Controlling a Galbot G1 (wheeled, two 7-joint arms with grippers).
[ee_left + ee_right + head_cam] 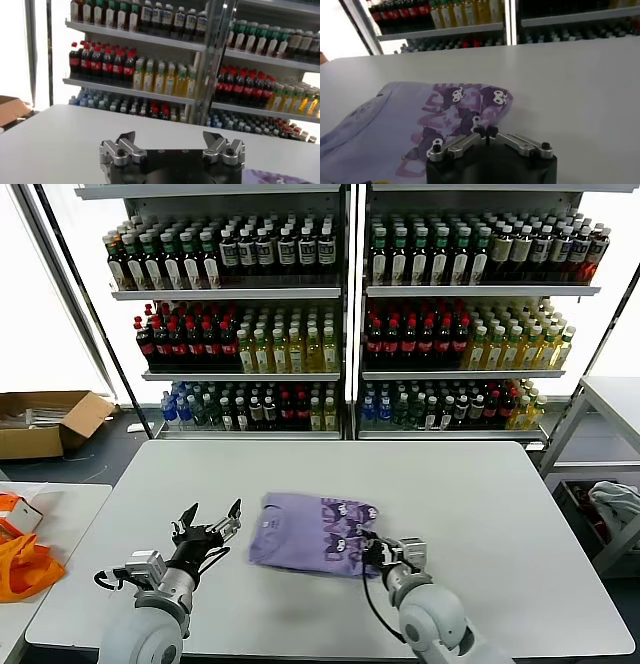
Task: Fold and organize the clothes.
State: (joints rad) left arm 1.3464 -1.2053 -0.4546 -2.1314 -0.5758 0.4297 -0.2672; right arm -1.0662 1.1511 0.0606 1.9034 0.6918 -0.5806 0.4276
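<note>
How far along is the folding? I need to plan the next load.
Mostly folded: the lavender T-shirt lies as a compact bundle on the table. In hand: the right gripper is shut on its near right edge. The left gripper hovers open beside it. Final fold or tidying seemingly remains.

The folded T-shirt (312, 534) lies on the table (480, 504), left claw (208, 522) just to its left, right claw (372, 546) at its right front edge.
</note>
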